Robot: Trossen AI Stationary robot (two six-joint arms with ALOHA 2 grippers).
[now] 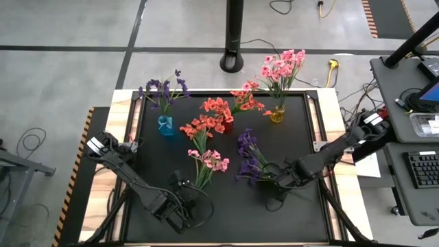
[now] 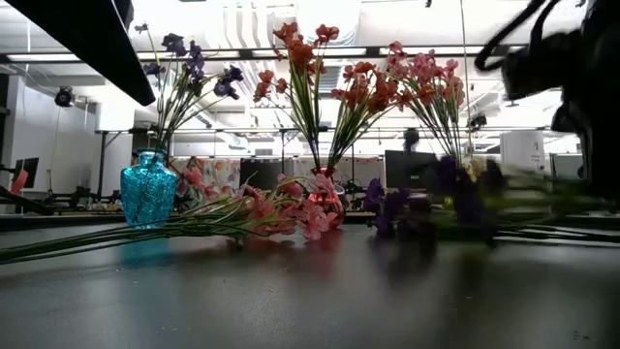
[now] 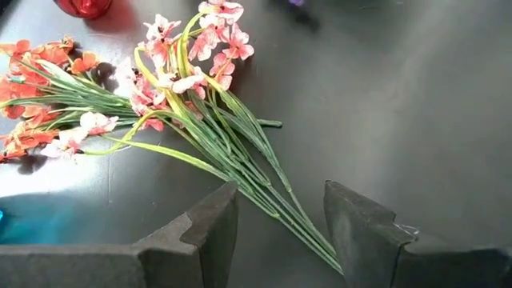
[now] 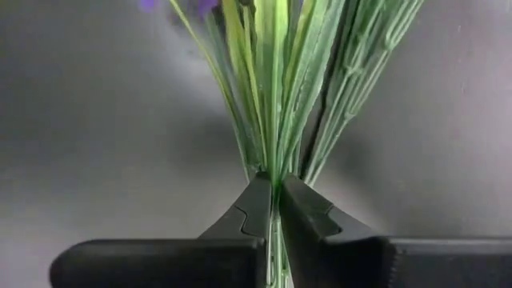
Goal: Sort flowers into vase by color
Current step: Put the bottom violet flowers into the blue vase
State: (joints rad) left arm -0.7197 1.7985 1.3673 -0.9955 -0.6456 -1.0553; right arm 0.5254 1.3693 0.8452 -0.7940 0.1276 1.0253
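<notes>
Three vases (image 1: pixel 166 125) hold sorted flowers; coral sprig (image 1: pixel 199 129), pink sprig (image 1: pixel 209 162) lie loose, right gripper (image 4: pixel 276 210) clamps purple sprig (image 1: pixel 250 159), left gripper (image 3: pixel 280 232) half-open, empty.
</notes>
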